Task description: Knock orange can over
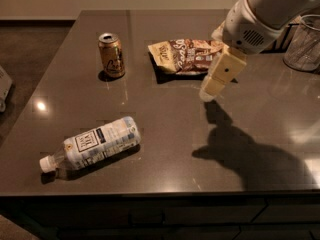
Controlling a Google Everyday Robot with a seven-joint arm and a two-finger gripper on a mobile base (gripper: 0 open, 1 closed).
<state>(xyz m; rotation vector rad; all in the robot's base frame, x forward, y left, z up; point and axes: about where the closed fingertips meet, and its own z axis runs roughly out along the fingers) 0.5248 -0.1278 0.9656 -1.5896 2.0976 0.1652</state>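
While the orange can (pixel 111 55) stood upright on the dark grey table (pixel 165 129), silver top uppermost and dark script lettering facing the camera, the gripper (pixel 208 94) hung above the tabletop well to the right of the can and a little nearer the camera, apart from it. Gripper: cream-coloured, angled downward and toward the can's side from the white arm (pixel 260 14); how far it was open could not be told, and nothing showed in its hold. Arm shadow (pixel 250 154): cast on the table, right of the can and much nearer the camera. Snack bag (pixel 185 55): brown and cream, lying flat to the right of the can at about the same depth, between the can and the arm, its right end partly hidden behind the gripper. Water bottle (pixel 92 145): clear plastic with a white cap and a pale label, lying on its side well in front of the can, cap end pointing left and toward the near edge. Clear container (pixel 304 44): far to the right of the can, cut by the frame edge.
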